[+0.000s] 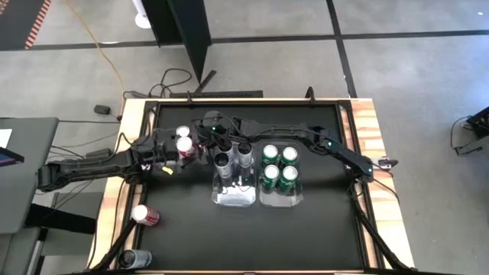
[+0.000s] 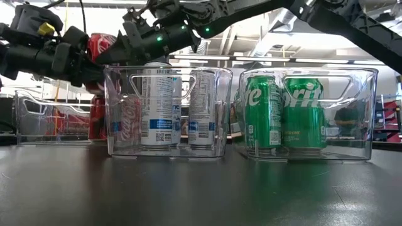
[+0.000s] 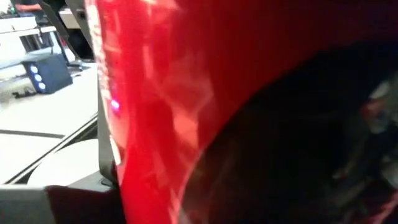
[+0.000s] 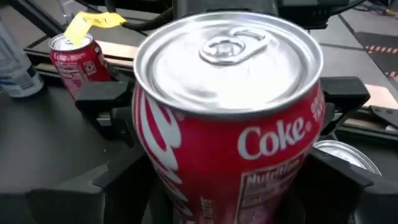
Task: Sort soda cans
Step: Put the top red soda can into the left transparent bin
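A red Coke soda can [image 4: 230, 143] is lifted above the table's far left part [image 1: 184, 144], high in the low view [image 2: 103, 45]. It fills the left wrist view [image 3: 161, 112]. My left gripper [image 1: 180, 148] comes at it from the left and my right gripper [image 1: 200, 142] from the right; both are shut on it. A second red can [image 4: 71, 59] stands upright just beyond it [image 1: 182, 132]. Another red can [image 1: 145, 215] and a dark can [image 1: 134, 258] stand upright near the table's left front. My left gripper holds the red can's wall below its rim, one finger [image 4: 106, 106] on each side, coming level from the table's left. The can is lifted clear, roughly upright. My right gripper has the same can's lower wall [image 4: 186, 199] between its two fingers [image 4: 93, 186], slanting down from the right.
Two clear bins stand mid-table. The left bin [image 1: 233, 197] holds two silver cans [image 2: 157, 103]; the right bin [image 2: 370, 113] holds several green cans [image 1: 279, 164]. A silver can top [image 4: 345, 155] shows right below my right gripper. Bare dark table lies toward the near edge.
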Controlling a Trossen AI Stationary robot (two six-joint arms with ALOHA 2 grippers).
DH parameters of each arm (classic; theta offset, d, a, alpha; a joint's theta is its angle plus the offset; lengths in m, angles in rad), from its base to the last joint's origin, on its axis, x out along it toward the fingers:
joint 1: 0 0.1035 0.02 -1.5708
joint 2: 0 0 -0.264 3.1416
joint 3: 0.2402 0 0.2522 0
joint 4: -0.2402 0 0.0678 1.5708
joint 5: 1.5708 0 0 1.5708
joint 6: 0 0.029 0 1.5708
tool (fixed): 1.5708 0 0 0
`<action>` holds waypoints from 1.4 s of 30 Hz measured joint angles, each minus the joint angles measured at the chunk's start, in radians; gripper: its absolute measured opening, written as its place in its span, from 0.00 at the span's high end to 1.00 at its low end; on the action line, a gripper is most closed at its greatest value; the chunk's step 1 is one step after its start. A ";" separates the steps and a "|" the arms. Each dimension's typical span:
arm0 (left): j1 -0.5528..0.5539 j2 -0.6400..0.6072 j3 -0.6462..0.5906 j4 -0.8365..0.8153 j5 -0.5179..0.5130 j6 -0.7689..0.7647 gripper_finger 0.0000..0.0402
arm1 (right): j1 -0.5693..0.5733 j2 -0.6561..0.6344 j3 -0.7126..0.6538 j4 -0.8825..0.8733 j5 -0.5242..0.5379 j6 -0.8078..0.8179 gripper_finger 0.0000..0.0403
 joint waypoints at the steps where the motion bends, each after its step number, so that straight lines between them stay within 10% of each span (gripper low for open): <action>1: 0.000 0.001 0.000 0.000 -0.001 0.001 0.29 | 0.000 0.000 0.000 0.002 0.001 0.000 0.12; 42: 0.001 -0.003 0.001 -0.046 -0.029 -0.027 0.21 | 0.000 -0.010 0.003 0.031 -0.003 0.017 0.29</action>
